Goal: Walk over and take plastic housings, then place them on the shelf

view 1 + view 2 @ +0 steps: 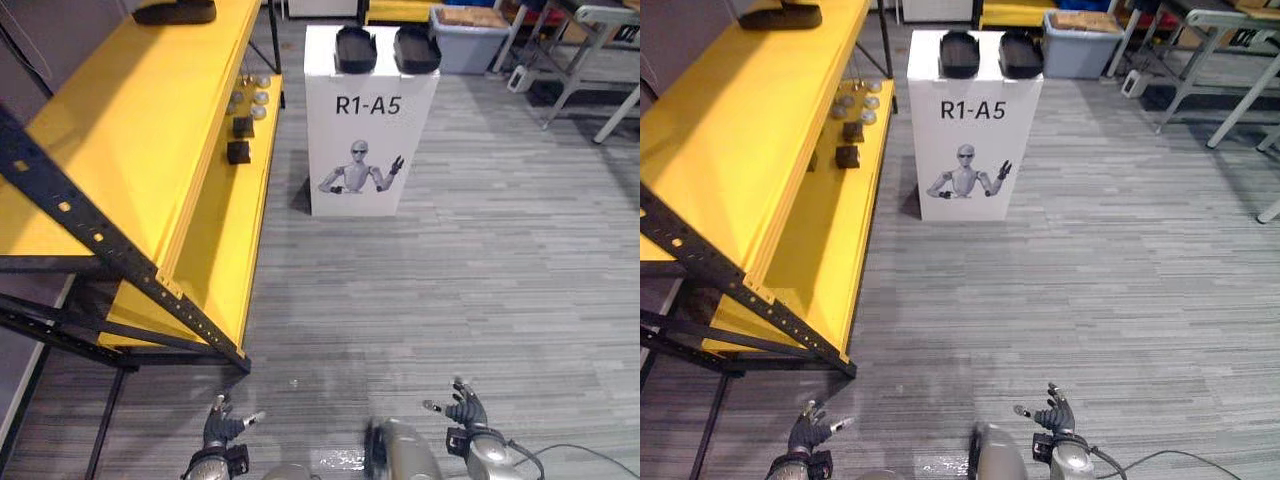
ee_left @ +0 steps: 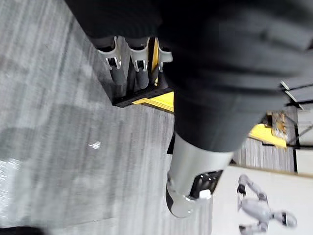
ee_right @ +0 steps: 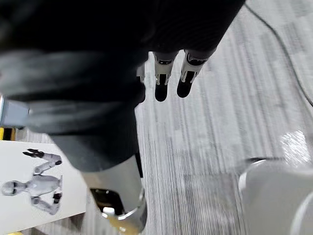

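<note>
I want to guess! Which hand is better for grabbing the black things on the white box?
Neither, probably: left hand and right hand are both open, empty and far from the white box. Its black housings sit side by side, one for each.

White stand (image 1: 418, 150), two black housings (image 1: 355, 50) on top

Straight fingers (image 3: 162, 82) of right hand (image 3: 100, 56) over floor (image 3: 222, 147)

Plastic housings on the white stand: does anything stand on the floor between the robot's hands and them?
Nothing visible does. Grey floor lies between the open left hand and right hand and the white stand carrying the plastic housings. The yellow shelf stands left, beside the path.
</note>
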`<state>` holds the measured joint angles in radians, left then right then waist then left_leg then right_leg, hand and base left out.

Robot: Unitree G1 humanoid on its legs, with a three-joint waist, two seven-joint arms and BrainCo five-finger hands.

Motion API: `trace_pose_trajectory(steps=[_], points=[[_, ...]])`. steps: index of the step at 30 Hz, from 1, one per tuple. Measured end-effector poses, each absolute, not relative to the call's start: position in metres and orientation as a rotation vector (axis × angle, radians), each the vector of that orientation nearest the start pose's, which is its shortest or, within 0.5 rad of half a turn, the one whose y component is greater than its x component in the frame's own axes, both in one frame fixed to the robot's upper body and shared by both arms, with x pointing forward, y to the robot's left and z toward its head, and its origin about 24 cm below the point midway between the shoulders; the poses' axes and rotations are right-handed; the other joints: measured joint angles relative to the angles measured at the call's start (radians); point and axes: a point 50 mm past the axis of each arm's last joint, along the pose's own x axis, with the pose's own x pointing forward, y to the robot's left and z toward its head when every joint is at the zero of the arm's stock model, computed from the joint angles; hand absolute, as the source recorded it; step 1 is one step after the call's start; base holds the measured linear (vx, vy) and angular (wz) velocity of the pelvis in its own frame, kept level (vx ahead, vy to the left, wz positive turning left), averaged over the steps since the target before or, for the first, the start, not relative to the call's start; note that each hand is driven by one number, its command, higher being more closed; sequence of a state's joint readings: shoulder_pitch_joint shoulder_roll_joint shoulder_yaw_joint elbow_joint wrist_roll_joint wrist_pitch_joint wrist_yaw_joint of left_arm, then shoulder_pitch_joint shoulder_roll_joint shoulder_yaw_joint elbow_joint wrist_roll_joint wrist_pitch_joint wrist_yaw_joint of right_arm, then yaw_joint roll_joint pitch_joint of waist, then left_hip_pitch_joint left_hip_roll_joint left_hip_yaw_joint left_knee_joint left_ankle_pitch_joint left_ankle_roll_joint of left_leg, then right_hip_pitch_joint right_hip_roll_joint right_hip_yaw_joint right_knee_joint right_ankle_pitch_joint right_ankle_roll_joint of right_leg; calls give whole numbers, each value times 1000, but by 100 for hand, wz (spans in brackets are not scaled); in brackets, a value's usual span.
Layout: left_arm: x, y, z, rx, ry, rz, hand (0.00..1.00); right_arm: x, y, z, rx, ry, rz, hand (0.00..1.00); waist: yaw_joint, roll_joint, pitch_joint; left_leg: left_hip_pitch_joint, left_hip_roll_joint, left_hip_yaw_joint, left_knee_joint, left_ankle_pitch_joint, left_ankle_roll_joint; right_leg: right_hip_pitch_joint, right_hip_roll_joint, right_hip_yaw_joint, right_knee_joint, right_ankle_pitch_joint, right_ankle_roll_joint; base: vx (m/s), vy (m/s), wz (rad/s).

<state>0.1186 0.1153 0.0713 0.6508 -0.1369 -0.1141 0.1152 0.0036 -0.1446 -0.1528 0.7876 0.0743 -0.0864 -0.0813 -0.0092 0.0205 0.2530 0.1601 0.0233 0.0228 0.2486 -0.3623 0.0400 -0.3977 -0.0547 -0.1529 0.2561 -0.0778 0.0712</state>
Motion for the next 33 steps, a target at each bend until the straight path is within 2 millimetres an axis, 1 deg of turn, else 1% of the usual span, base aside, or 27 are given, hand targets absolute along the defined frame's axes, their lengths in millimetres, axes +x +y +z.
trace_pose_trajectory(steps=[1, 2, 3, 5, 6, 7, 8, 9, 10, 11, 13, 14, 15, 16, 17, 18, 19, 20, 21, 22, 23, 24, 25, 26, 29, 31, 33], points=[[165, 213, -104, 7, 633, 294, 0, 179, -232, -106, -46, 681, -309, 0, -7, -1, 0, 22, 9, -14, -24, -1, -17, -1, 1, 0, -30, 54, -2, 769, -282, 82], [169, 211, -102, 12, 624, 282, 0, 180, -233, -106, -52, 678, -313, 0, -16, -2, -3, 52, 29, -41, -45, -3, -38, 7, 6, -4, -32, 179, -45, 827, -373, 50], [172, 207, -102, 2, 619, 275, 0, 186, -234, -103, -57, 665, -314, 0, -14, 20, -8, 51, 72, -64, -38, 3, -65, -14, 31, -33, 39, 182, -109, 703, -336, 33], [177, 204, -100, -2, 607, 267, 0, 195, -232, -99, -52, 642, -306, 0, -13, 21, -9, 29, 99, -65, 28, 50, -134, -24, 44, -60, 119, 107, -143, 604, -296, 11], [177, 202, -100, -8, 606, 267, 0, 197, -230, -98, -51, 639, -302, 0, -12, 21, -10, -7, 109, -66, 164, 110, -134, 26, 63, -76, 113, 65, -158, 774, -370, 19], [174, 201, -103, -14, 618, 269, 0, 195, -228, -100, -62, 647, -288, 0, -16, 23, -10, -82, 131, -60, 387, 218, -115, 120, 88, -81, 46, 43, -165, 764, -357, 15], [171, 201, -104, -16, 624, 268, 0, 194, -225, -101, -68, 652, -274, 0, -12, 25, -10, -136, 150, -53, 518, 283, -101, 182, 108, -78, -9, 40, -169, 623, -277, -2], [168, 201, -105, -18, 629, 266, 0, 194, -222, -101, -75, 654, -261, 0, -1, 27, -8, -238, 177, -41, 758, 250, -95, 280, 149, -62, -91, 40, -176, 598, -230, -36], [164, 201, -107, -22, 643, 270, 0, 196, -218, -102, -66, 652, -256, 0, 24, 26, -7, -324, 182, -28, 911, 195, -86, 366, 177, -31, -148, 36, -185, 586, -190, -49], [163, 200, -108, -24, 647, 269, 0, 196, -217, -102, -51, 653, -260, 0, 33, 24, -5, -362, 176, -23, 936, 175, -87, 403, 181, -19, -170, 32, -191, 532, -111, -55], [161, 196, -108, -38, 648, 265, 0, 199, -218, -101, -35, 647, -270, 0, 69, 18, 4, -511, 112, 10, 845, 107, -79, 507, 171, 34, -223, 13, -201, 484, -24, -54], [161, 196, -108, -39, 648, 265, 0, 202, -218, -99, -32, 639, -271, 0, 79, 16, 10, -538, 91, 15, 784, 100, -79, 528, 163, 47, -231, 0, -198, 369, 37, -55], [161, 196, -108, -40, 649, 267, 0, 204, -218, -99, -33, 638, -272, 0, 86, 14, 18, -561, 60, 17, 663, 101, -79, 556, 149, 65, -233, -20, -185, 435, 95, -43], [158, 195, -110, -52, 655, 275, 0, 205, -220, -98, -31, 636, -279, 0, 86, 15, 22, -570, 20, 6, 439, 115, -78, 593, 132, 80, -237, -52, -171, 439, 105, -39], [155, 194, -111, -68, 661, 289, 0, 204, -222, -99, -31, 640, -286, 0, 88, 18, 23, -572, 5, -7, 271, 152, -87, 614, 127, 92, -237, -79, -163, 639, 182, -40], [152, 194, -112, -80, 669, 304, 0, 202, -222, -100, -27, 650, -293, 0, 98, 28, 18, -563, 4, -10, 118, 257, -94, 645, 121, 117, -235, -119, -150, 382, 118, -45], [150, 195, -113, -78, 673, 308, 0, 201, -221, -102, -26, 660, -293, 0, 110, 28, 14, -547, 1, -1, 111, 314, -84, 661, 113, 131, -230, -137, -141, 524, 164, -57], [146, 198, -114, -77, 683, 321, 0, 200, -218, -103, -20, 664, -288, 0, 125, 4, 3, -543, -30, 3, 132, 356, -38, 667, 80, 155, -208, -182, -128, 472, 138, -59], [146, 198, -114, -80, 683, 325, 0, 201, -218, -103, -23, 664, -283, 0, 133, -9, -1, -559, -50, 12, 191, 325, 10, 646, 55, 173, -137, -223, -106, 698, 193, -48], [146, 198, -115, -83, 687, 327, 0, 201, -217, -103, -23, 663, -282, 0, 133, -12, -1, -557, -55, 25, 214, 298, 29, 634, 44, 175, -85, -238, -87, 670, 177, -42], [144, 197, -116, -87, 694, 327, 0, 199, -216, -105, -19, 672, -281, 0, 134, -17, -2, -526, -63, 45, 232, 255, 42, 586, 25, 175, 72, -255, -58, 646, 172, -36], [142, 198, -117, -83, 703, 329, 0, 197, -212, -108, -4, 685, -281, 0, 129, -24, 1, -463, -74, 59, 225, 216, 62, 508, 6, 170, 308, -230, -1, 637, 178, -31], [141, 200, -118, -75, 708, 327, 0, 195, -209, -110, 3, 699, -276, 0, 118, -30, 0, -409, -88, 59, 216, 188, 71, 443, -14, 168, 500, -204, 77, 662, 155, -3], [143, 199, -118, -63, 714, 312, 0, 187, -208, -115, 7, 725, -275, 0, 101, -31, 1, -331, -101, 48, 203, 161, 81, 385, -34, 152, 672, -209, 72, 556, 94, 21], [149, 200, -116, -63, 696, 314, 0, 176, -204, -120, -12, 752, -253, 0, 77, -33, -7, -184, -99, 16, 115, 134, 88, 242, -65, 62, 703, -219, 50, 499, 22, 30], [153, 201, -114, -71, 686, 315, 0, 175, -204, -121, -11, 758, -254, 0, 72, -29, -5, -106, -77, -7, 59, 129, 79, 173, -54, 20, 541, -228, 32, 450, -38, 26], [156, 201, -113, -70, 680, 314, 0, 168, -206, -124, -13, 776, -258, 0, 70, -30, -6, -48, -47, -44, 33, 109, 52, 138, -15, 43, 262, -196, 7, 575, -122, 52]])
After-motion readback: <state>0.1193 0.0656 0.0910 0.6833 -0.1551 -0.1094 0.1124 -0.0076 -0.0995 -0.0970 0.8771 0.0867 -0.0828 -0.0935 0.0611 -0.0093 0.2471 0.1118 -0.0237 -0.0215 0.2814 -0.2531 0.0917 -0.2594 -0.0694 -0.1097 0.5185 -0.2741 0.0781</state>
